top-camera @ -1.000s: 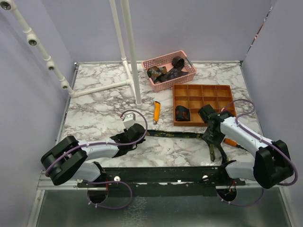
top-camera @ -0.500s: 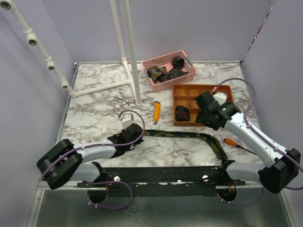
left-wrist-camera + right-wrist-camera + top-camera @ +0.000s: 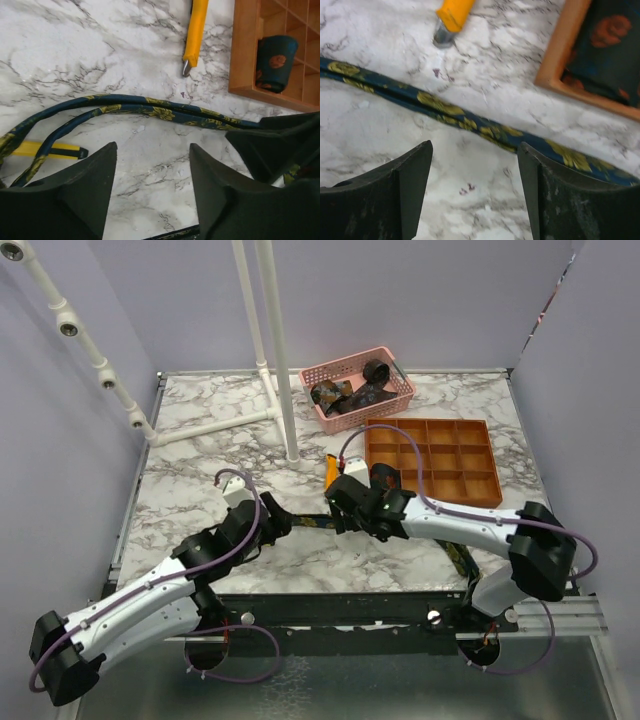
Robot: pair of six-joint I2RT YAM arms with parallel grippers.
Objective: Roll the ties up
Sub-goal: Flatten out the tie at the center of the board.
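A long navy tie (image 3: 160,111) with yellow-green flowers lies flat on the marble, folded double at its left end, where a yellow tool handle shows. My left gripper (image 3: 152,147) hovers open just in front of it, holding nothing. My right gripper (image 3: 475,145) is also open and empty, low over the tie's (image 3: 445,107) middle stretch. From above, the left gripper (image 3: 282,523) and right gripper (image 3: 338,512) sit close together over the tie (image 3: 458,556). A rolled tie (image 3: 275,60) with orange print stands in the orange tray (image 3: 432,455).
An orange-yellow utility knife (image 3: 195,30) lies just beyond the tie, blade toward it. A pink basket (image 3: 400,380) at the back holds more dark ties. A white pipe frame (image 3: 280,350) stands at the back left. The tray's wooden edge (image 3: 565,60) is close to my right gripper.
The left gripper has opened and let go of the tie's end. The right arm swung left from the tray side to the tie's middle, near the knife, and opened wider.
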